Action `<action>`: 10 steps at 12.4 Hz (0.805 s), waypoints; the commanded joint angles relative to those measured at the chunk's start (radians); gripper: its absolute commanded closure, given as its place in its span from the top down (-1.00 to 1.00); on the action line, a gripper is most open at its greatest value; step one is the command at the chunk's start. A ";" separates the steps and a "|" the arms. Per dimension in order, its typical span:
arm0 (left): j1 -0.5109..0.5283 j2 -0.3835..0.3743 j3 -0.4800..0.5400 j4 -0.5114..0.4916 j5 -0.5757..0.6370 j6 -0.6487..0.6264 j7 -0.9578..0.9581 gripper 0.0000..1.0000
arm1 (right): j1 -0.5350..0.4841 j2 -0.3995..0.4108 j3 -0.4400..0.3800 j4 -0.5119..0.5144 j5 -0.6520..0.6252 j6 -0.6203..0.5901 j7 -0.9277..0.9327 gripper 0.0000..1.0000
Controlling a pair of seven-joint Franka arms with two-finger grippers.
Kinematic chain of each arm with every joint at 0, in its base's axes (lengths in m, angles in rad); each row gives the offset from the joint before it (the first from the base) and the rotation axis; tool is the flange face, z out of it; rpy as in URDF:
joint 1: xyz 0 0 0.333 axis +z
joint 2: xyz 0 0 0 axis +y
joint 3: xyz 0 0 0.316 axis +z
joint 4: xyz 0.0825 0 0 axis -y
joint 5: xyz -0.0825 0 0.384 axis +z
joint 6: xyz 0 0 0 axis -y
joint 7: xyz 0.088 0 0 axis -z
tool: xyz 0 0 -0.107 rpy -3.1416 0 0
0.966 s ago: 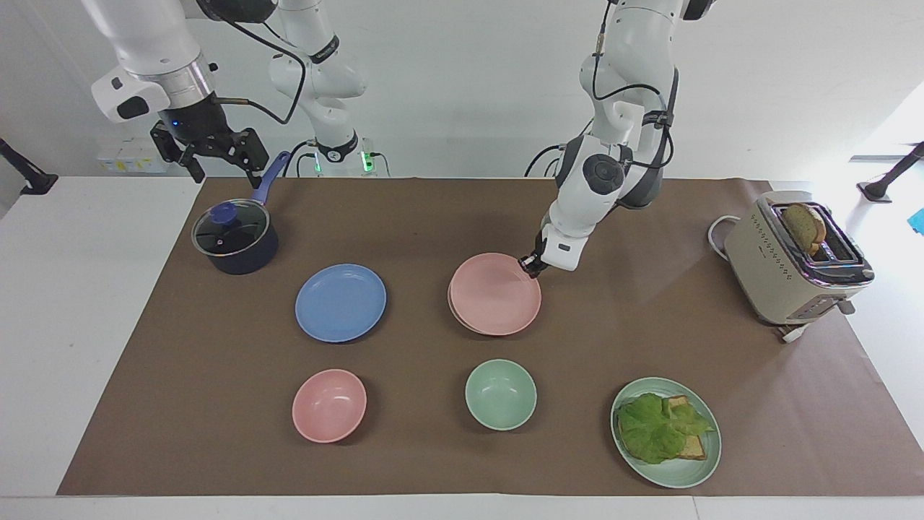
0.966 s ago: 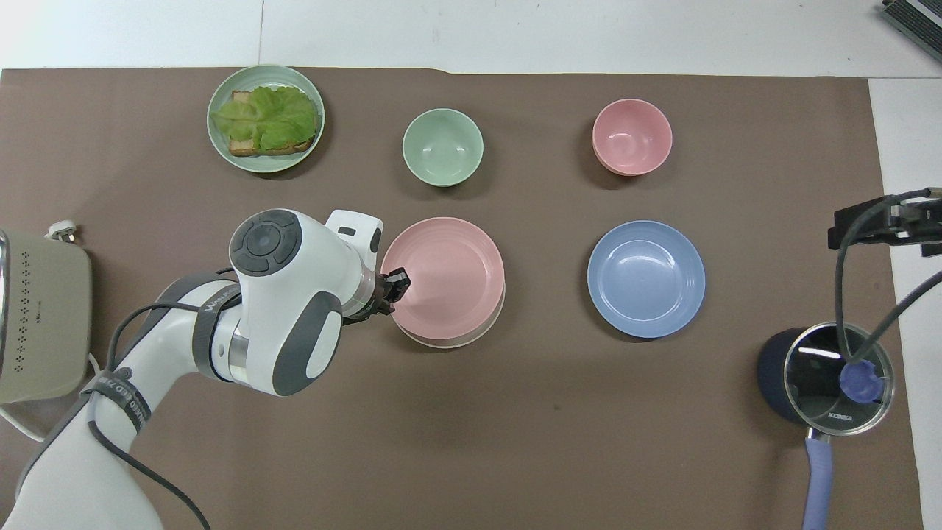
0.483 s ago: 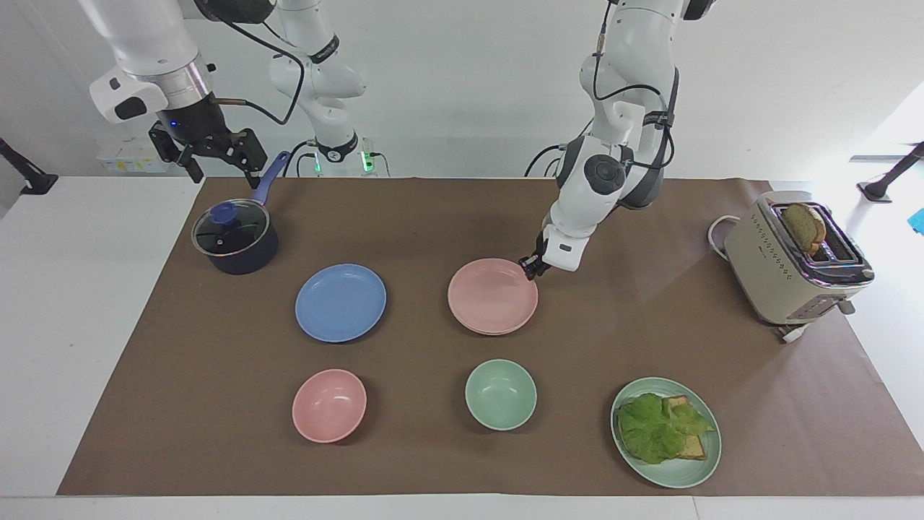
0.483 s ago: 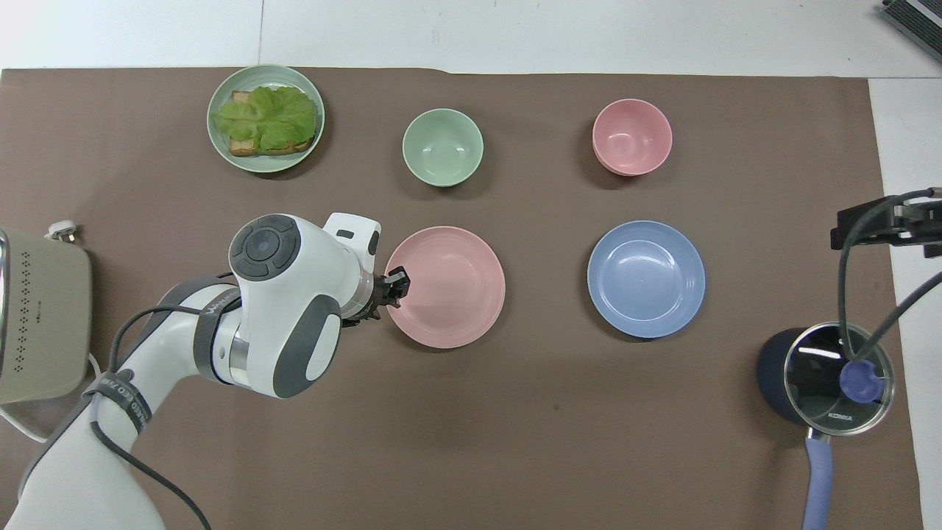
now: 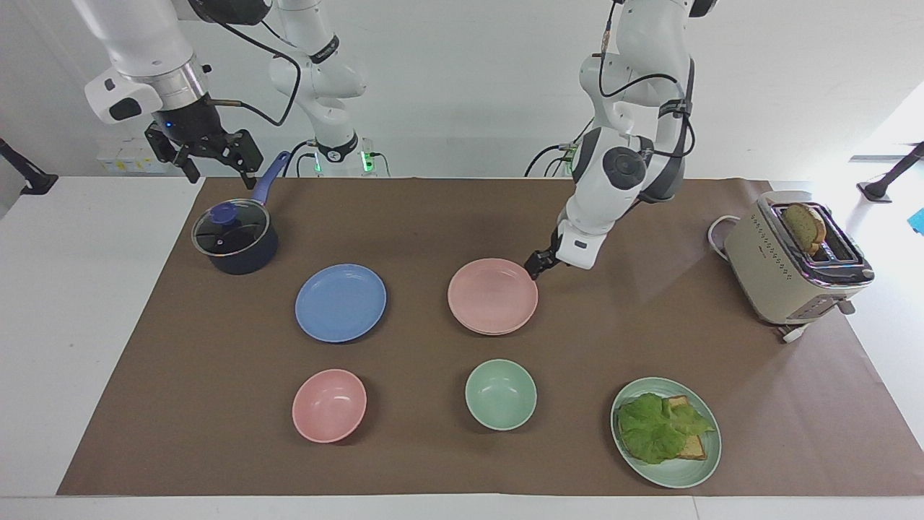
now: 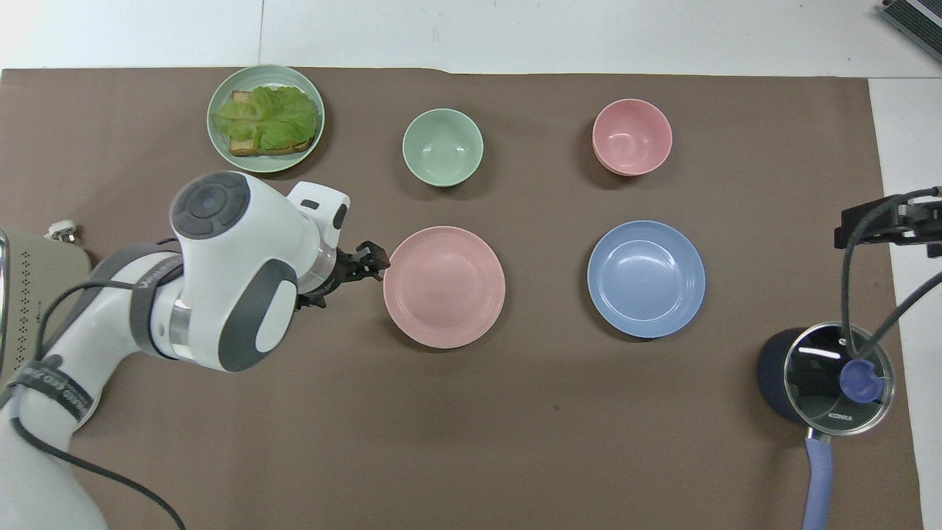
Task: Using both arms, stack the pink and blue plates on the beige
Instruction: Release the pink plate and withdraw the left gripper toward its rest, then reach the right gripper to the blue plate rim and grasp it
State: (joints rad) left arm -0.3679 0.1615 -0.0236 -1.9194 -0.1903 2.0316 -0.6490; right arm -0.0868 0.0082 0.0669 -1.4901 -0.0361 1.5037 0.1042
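Beside the pink plate: left gripper (image 5: pixel 536 264) sits just off the rim on the side toward the toaster (image 5: pixel 794 256), low over the brown mat (image 5: pixel 433 217), touching nothing.
Left gripper state: fingers spread apart and empty; a second ago they pinched the pink plate's rim.
Just changed: the pink plate (image 5: pixel 493 295) hung tilted over the beige plate a second ago; now it lies flat, and the left gripper has let go and drawn back off the rim toward the toaster.
Pink plate position: nested on the beige plate (image 5: pixel 488 331), of which only a thin pale sliver shows under the edge farthest from the robots.
Blue plate: (image 5: pixel 341 302) rests flat on the mat beside the pink plate, toward the right arm's end of the table, well apart from the stack and untouched.
Right gripper: (image 5: pixel 204 156) waits high over the pot (image 5: pixel 234 236), which stands beside the blue plate and nearer the robots; its fingers are spread, holding nothing.
Meaning for the task: the pink half looks done; the blue plate still needs lifting onto the pink one, probably by the right arm, which stands at that end.
Watch for: the blue plate's low rim offers little to grip, and a slanted drop could nudge the stack.
Bystanders: pink bowl (image 5: pixel 329 405), green bowl (image 5: pixel 500 394) and sandwich plate (image 5: pixel 675 473) lie farther from the robots than the pink plate.
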 commanded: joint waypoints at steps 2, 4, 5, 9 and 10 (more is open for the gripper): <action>0.141 -0.008 -0.003 0.167 0.113 -0.203 0.265 1.00 | -0.024 -0.066 0.005 -0.168 0.001 0.140 -0.039 1.00; 0.210 -0.004 -0.003 0.265 0.150 -0.282 0.388 1.00 | -0.030 -0.065 0.004 -0.241 0.022 0.252 -0.066 1.00; 0.236 -0.002 -0.003 0.299 0.167 -0.318 0.434 1.00 | -0.030 -0.056 0.005 -0.280 0.024 0.301 -0.067 1.00; 0.294 -0.014 0.005 0.376 0.204 -0.356 0.511 1.00 | -0.028 0.002 0.005 -0.505 0.045 0.620 -0.095 1.00; 0.296 -0.026 0.005 0.411 0.204 -0.384 0.546 1.00 | -0.028 0.039 0.005 -0.545 0.045 0.704 -0.109 1.00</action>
State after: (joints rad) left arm -0.0763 0.1436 -0.0116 -1.5717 -0.0132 1.7060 -0.1381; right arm -0.1000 0.0144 0.0673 -1.9468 -0.0193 2.0791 0.0502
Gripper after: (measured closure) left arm 0.000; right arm 0.000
